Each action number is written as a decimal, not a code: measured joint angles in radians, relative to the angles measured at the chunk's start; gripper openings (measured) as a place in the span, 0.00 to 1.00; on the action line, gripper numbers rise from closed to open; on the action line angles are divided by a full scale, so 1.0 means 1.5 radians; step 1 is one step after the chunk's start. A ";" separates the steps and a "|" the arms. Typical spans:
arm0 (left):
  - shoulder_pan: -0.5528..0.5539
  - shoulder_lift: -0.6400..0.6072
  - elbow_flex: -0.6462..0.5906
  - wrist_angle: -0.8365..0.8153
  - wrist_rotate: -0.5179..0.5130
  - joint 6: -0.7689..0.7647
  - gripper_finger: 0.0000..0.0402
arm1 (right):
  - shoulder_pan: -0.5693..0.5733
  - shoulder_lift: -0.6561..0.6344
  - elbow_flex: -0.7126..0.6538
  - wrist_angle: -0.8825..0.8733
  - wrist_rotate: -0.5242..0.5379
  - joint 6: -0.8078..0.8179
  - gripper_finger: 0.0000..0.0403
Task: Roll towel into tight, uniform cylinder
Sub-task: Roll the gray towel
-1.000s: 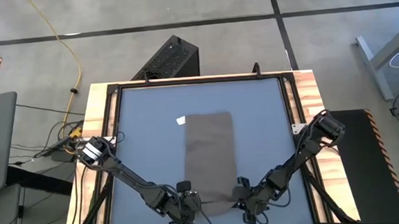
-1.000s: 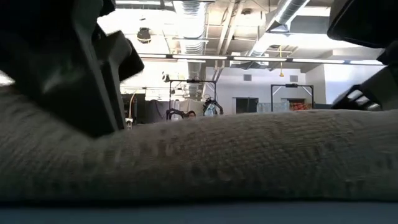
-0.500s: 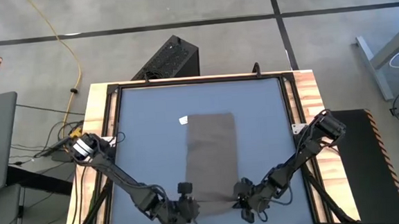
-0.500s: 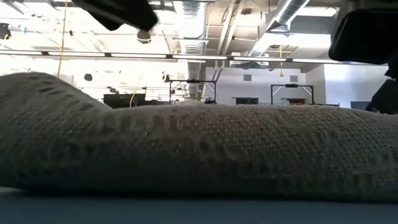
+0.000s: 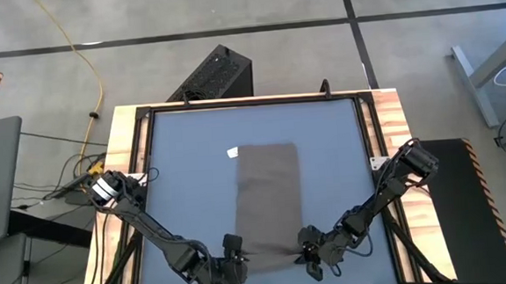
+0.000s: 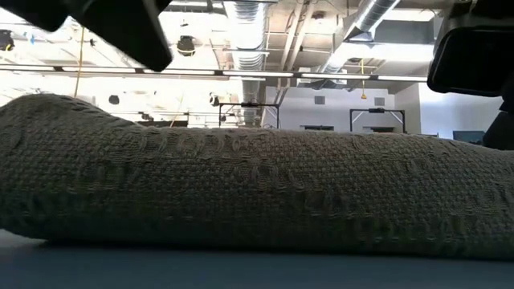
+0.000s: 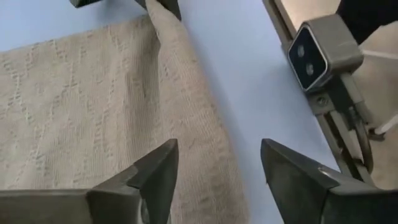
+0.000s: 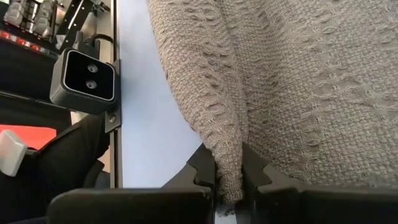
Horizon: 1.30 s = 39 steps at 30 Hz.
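Pinching the towel (image 8: 298, 81) hem, the right gripper (image 8: 228, 180) is waiting; left gripper (image 7: 217, 168), released, needs matching regrip for an even roll.

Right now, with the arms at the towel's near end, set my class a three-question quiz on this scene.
1. True or false: the left claw is clamped on the towel.
2. Which claw pinches the towel's edge? A) left B) right C) neither
3. Fill in: the small white tag lies at the towel's ____ end from the arms.

Key: 1 false, it is open; 2 B, the right claw; 3 far.
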 joint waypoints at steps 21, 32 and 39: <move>0.005 0.084 0.002 -0.076 -0.001 -0.074 0.56 | -0.003 0.000 0.000 -0.001 0.001 0.015 0.11; 0.043 0.087 0.002 -0.094 0.105 -0.160 0.18 | -0.003 0.001 0.000 0.004 0.002 0.031 0.11; 0.071 0.058 0.001 -0.092 0.283 -0.157 0.06 | 0.007 0.001 0.002 0.004 -0.009 0.080 0.11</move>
